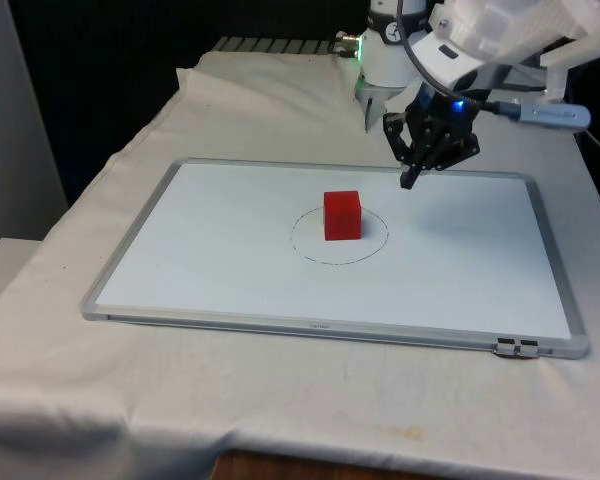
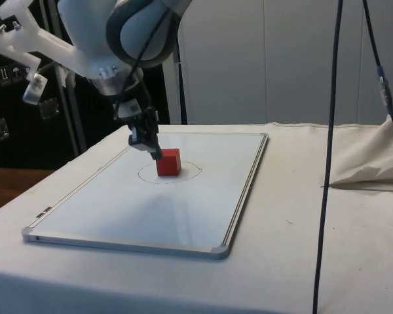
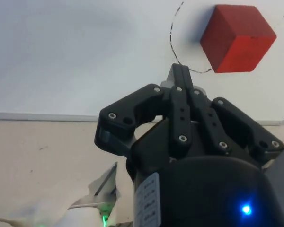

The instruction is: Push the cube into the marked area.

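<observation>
A red cube sits inside a thin hand-drawn circle near the middle of a whiteboard, which lies flat on a table under a white cloth. The board, framed in pale metal, carries nothing besides the cube and the pen line around it. From the front, the cube stands toward the far part of the ring, its base within the line; from the side it appears again within the drawn outline. The block is plain and solid red, sharp-edged, with lit top and darker near faces, resting square on one face. In the wrist view the cube shows three faces and casts a soft shadow on the board, with an arc of the circle curving beside it.

The black gripper hangs tilted above the board's far edge, toward the front view's right of the cube and apart from it. In the side view the gripper overlaps the cube's edge, though contact cannot be judged there. Seen from the wrist, the gripper has its two fingers pressed together into a single closed tip, grasping nothing, pointing at the board just short of the cube
</observation>
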Robot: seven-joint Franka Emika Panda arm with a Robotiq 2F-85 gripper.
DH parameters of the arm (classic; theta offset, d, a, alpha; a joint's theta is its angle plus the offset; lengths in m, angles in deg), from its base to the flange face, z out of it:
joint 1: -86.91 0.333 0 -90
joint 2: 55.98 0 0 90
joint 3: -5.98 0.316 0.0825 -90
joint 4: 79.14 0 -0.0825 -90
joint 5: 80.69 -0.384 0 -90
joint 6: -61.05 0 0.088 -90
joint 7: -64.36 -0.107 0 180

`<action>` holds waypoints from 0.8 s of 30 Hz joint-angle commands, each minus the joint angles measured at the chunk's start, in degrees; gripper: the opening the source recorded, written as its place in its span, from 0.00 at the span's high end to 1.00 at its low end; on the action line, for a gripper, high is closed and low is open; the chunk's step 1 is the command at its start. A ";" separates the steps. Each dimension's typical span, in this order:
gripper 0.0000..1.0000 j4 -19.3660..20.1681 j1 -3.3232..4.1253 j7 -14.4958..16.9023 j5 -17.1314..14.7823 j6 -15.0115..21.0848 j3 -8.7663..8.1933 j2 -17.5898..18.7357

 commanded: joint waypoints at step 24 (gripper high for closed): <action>1.00 1.15 -1.09 1.38 -9.80 6.36 0.46 -0.52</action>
